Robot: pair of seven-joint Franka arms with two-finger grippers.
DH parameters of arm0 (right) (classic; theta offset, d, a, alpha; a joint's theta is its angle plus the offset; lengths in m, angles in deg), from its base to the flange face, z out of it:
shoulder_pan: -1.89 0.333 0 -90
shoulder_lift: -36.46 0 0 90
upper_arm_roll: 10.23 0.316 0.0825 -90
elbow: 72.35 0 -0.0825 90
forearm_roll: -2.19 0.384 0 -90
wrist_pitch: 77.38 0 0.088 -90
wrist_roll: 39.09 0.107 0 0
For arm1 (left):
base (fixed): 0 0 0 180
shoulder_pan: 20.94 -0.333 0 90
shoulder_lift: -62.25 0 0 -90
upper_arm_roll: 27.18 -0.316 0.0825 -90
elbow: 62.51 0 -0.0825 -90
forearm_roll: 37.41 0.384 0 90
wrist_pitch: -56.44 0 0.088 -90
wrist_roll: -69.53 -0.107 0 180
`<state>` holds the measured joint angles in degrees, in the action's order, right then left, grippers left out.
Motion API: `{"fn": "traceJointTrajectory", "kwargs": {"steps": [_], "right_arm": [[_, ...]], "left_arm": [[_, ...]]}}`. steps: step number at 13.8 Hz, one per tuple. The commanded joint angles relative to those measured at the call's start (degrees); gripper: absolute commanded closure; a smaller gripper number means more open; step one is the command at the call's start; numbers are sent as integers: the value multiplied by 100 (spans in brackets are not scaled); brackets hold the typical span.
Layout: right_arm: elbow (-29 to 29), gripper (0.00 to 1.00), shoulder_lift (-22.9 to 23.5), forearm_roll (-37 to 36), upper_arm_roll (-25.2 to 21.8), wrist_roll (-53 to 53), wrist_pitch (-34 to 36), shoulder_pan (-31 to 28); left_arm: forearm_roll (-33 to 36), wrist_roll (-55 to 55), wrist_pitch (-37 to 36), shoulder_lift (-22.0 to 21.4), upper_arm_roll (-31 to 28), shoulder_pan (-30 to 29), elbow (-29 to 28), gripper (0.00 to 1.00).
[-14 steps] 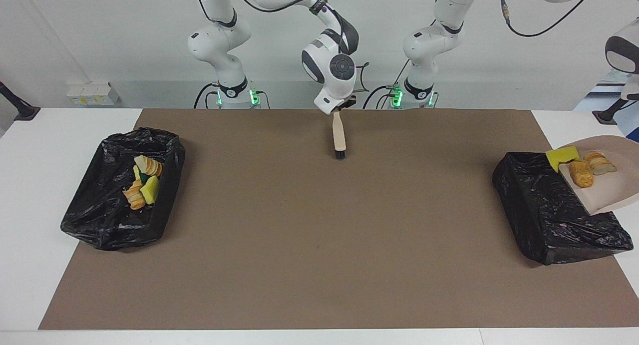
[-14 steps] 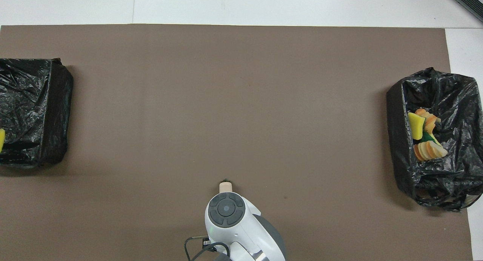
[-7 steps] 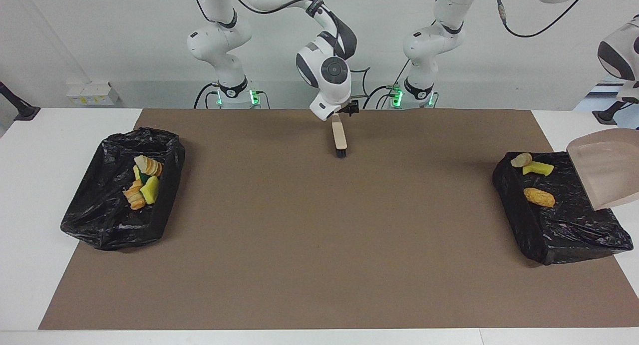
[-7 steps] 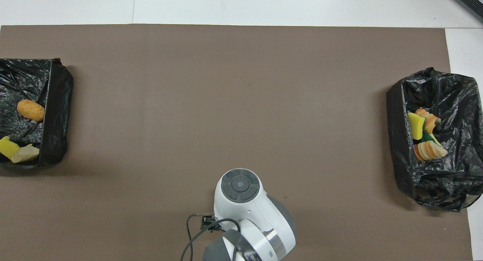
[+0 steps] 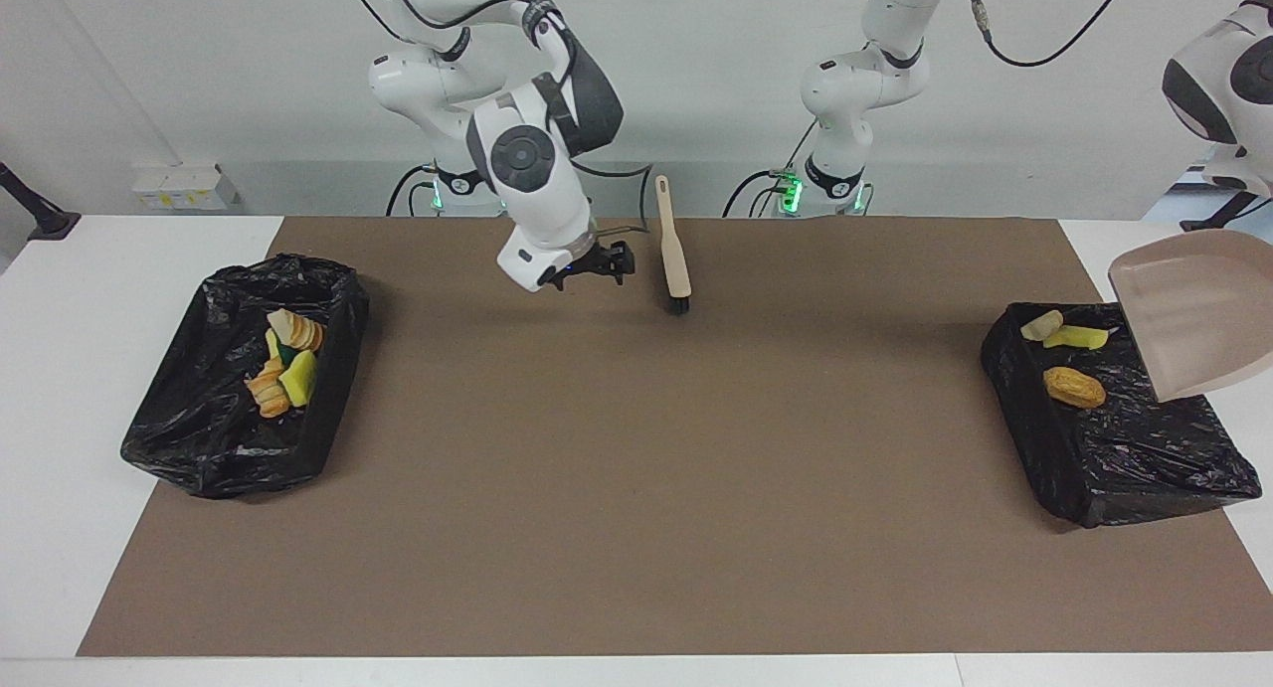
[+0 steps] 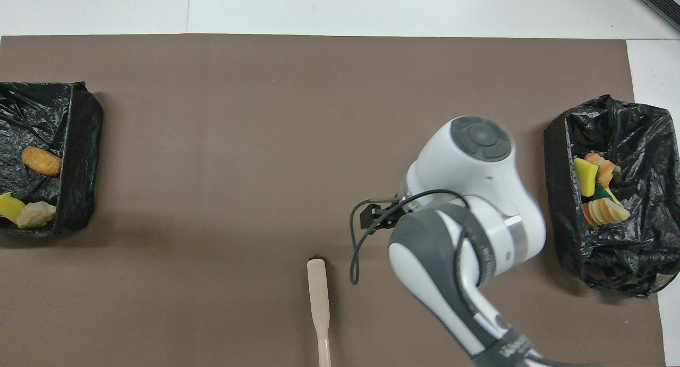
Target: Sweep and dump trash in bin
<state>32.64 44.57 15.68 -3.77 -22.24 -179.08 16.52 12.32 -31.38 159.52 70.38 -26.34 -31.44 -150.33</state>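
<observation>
A white table (image 5: 60,389) was covered by a brown mat (image 5: 636,468). On the mat, a black-lined bin (image 5: 244,369) was set at each end (image 5: 1114,438), and a brush (image 5: 676,259) was stood near the robots' edge.

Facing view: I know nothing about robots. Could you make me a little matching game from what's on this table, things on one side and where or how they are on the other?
Things:
1. brush
2. dustpan
3. golden-brown scrap
4. right hand

Places or states:
A. lying in the black bin at the left arm's end
B. raised in the air above that bin, nothing in it
C. bristles on the brown mat, no hand on it
D. open, over the mat beside the brush

Pairs: 1-C, 2-B, 3-A, 4-D
</observation>
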Motion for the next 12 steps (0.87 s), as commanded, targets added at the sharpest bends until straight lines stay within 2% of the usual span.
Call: {"fn": "traceJointTrajectory", "kwargs": {"steps": [1,3,5,7,10,12], "right_arm": [[-408,0,77,-354,83,-567,212,-669],[-593,0,24,-758,75,-762,238,-899],[-786,0,24,-918,48,-771,238,-1075],[-796,0,-54,-1032,-39,-789,221,-1417],[-945,0,-160,-1295,-48,-789,229,-1979],[-1085,0,-309,-1507,-354,-806,325,-1772]], "left_arm": [[-731,735,-822,-336,-67,652,-375,100],[-1541,1744,-956,-609,-67,899,-883,100],[-2069,3174,-982,-733,-67,1364,-1385,100],[-2614,5037,-1227,-663,-58,1830,-1431,100],[-3441,7244,-1176,-506,-58,2646,-1466,100],[-4038,8755,-992,-146,-67,3148,-1414,100]]}}
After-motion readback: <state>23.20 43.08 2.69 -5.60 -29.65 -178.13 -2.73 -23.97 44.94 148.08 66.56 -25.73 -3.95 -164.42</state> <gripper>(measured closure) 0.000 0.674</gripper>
